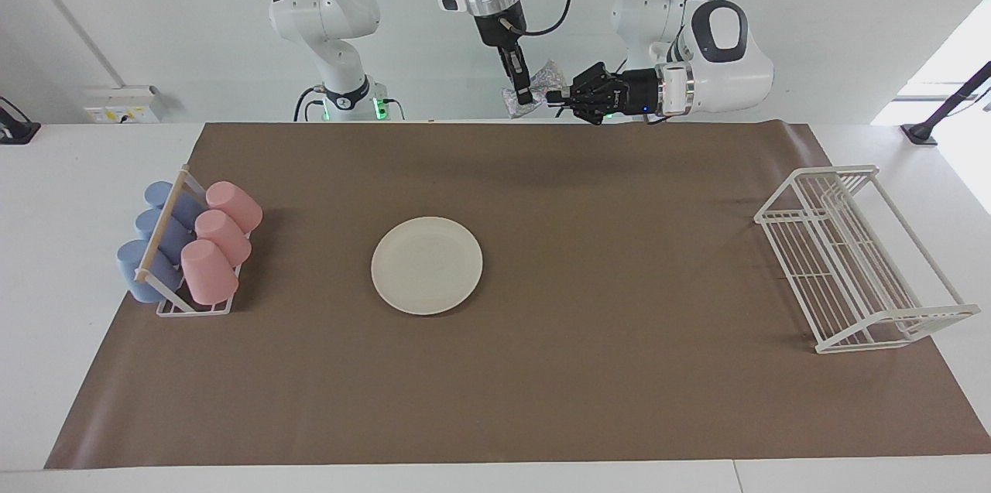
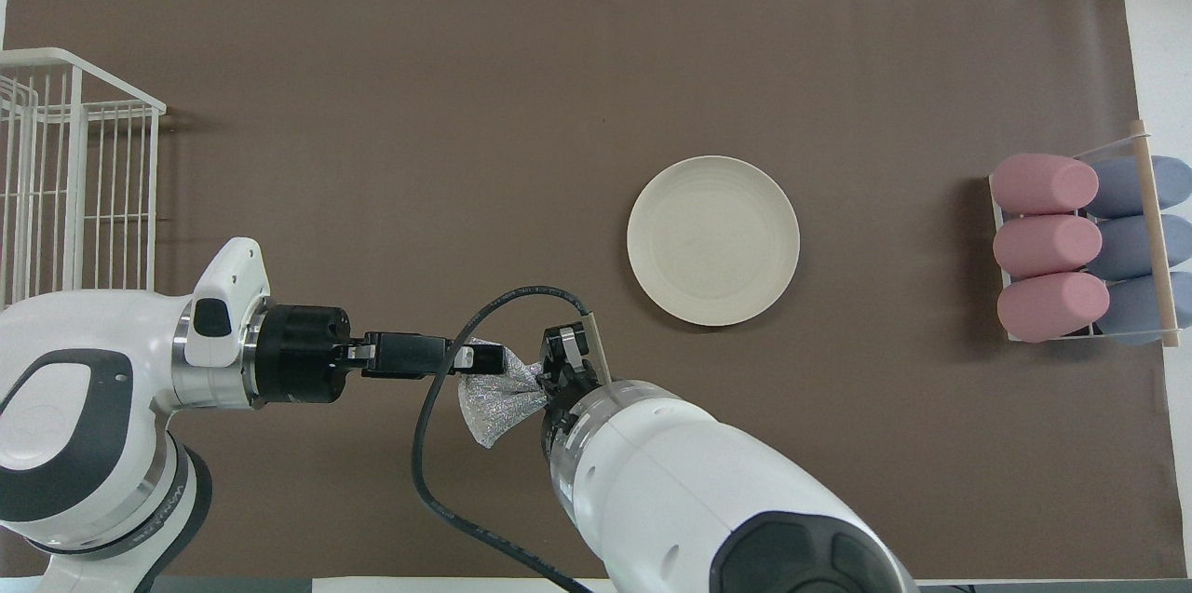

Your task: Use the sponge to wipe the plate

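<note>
1. The sponge [image 1: 540, 86] is up in the air, held between both grippers above the edge of the brown mat [image 1: 542, 369] nearest the robots, near the middle of the worktop's [image 1: 46, 191] width.
2. The left gripper [image 1: 551, 98] reaches in level from the left arm's end, its jaws clamped on one end of the sponge.
3. The right gripper [image 1: 525, 97] points steeply down from above, its jaws pinched tight on the other end of the sponge; in the overhead view the pad [image 2: 498, 396] is drawn into a narrow waist where this gripper [image 2: 551, 371] grips it, with the left gripper [image 2: 494, 357] at about 10 o'clock from it.
4. The plate [image 1: 426, 265] lies flat on the mat, well apart from the sponge and bare; in the overhead view it [image 2: 713, 240] sits at about 2 o'clock from the held pad.
5. At the right arm's end of the mat a small rack [image 1: 193, 306] holds pink cups [image 1: 221, 241] and blue cups [image 1: 151, 245] lying on their sides.
6. At the left arm's end stands a white wire rack [image 1: 855, 261], at about 3 o'clock from the plate in the facing view.
</note>
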{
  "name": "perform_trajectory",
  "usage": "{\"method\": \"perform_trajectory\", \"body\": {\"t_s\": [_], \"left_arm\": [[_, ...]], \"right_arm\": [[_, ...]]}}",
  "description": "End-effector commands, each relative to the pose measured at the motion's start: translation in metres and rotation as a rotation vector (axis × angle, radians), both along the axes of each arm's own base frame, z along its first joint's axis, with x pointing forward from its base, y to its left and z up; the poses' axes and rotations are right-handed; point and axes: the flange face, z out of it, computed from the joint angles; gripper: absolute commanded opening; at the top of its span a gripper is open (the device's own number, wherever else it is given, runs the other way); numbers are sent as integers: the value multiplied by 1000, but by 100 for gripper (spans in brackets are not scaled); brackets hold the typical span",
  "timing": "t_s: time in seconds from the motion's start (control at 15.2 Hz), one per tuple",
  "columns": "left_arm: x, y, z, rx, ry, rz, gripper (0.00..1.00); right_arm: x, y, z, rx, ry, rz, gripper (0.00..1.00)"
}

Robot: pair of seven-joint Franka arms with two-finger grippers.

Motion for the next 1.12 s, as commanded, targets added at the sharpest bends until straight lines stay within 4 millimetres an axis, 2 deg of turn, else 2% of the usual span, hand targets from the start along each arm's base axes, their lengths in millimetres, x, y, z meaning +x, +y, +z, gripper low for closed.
{"method": "perform_trajectory", "body": {"t_s": [0.0, 0.07, 0.13, 0.2, 0.39, 0.46, 0.59, 0.66, 0.79, 0.99, 1.05], "left_arm": [[-6, 8, 2, -17, -7, 8, 0], [-7, 6, 2, -13, -3, 3, 21], [-8, 6, 3, -6, 1, -2, 81], [-8, 7, 2, 6, 16, -3, 100], [-8, 7, 4, 10, 37, 1, 100], [-7, 7, 5, 12, 43, 1, 100], [-7, 7, 5, 31, 52, -2, 100], [-7, 7, 4, 43, 56, -4, 100], [-6, 6, 7, 76, 58, -10, 100], [-3, 7, 6, 244, 46, -53, 100], [-2, 9, 6, 282, 32, -64, 100]], "right_arm": [[-2, -6, -4, -3, -6, 31, 0], [-2, -6, -3, -4, -7, 34, 0], [-1, -7, -3, -3, -8, 31, 0], [-1, -7, -3, -3, -9, 32, 0], [2, -11, -4, -7, -7, 26, 0], [8, -19, -7, -14, -11, 24, 0], [33, -47, -10, -33, -36, 60, 0], [51, -71, -20, -54, -37, 76, 0], [75, -104, -54, -88, -28, 161, 0], [100, -118, -112, -62, -12, 171, 0], [105, -118, -141, -47, -15, 161, 0]]}}
